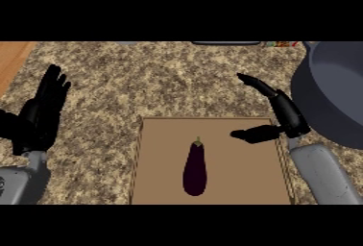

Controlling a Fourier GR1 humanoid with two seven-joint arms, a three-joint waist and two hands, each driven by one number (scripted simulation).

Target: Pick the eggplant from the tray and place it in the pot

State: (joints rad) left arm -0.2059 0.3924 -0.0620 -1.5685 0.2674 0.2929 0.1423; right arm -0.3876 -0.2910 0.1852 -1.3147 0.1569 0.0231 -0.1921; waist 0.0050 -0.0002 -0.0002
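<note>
One long, glossy purple eggplant [196, 168] lies on one flat brown tray [241, 182]; one round grey pot [333, 96] stands right on the speckled tabletop [156, 81]. Both robot hands, left [39, 117] and right [280, 115], are open, holding nothing.

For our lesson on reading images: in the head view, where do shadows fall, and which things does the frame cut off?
Head view: lighting is even, with no glare; the eggplant casts no distinct shadow on the tray; the pot, dark inside, is cut by the right edge; the open right robot hand and resting left robot hand appear nearly black, showing little surface detail.
</note>
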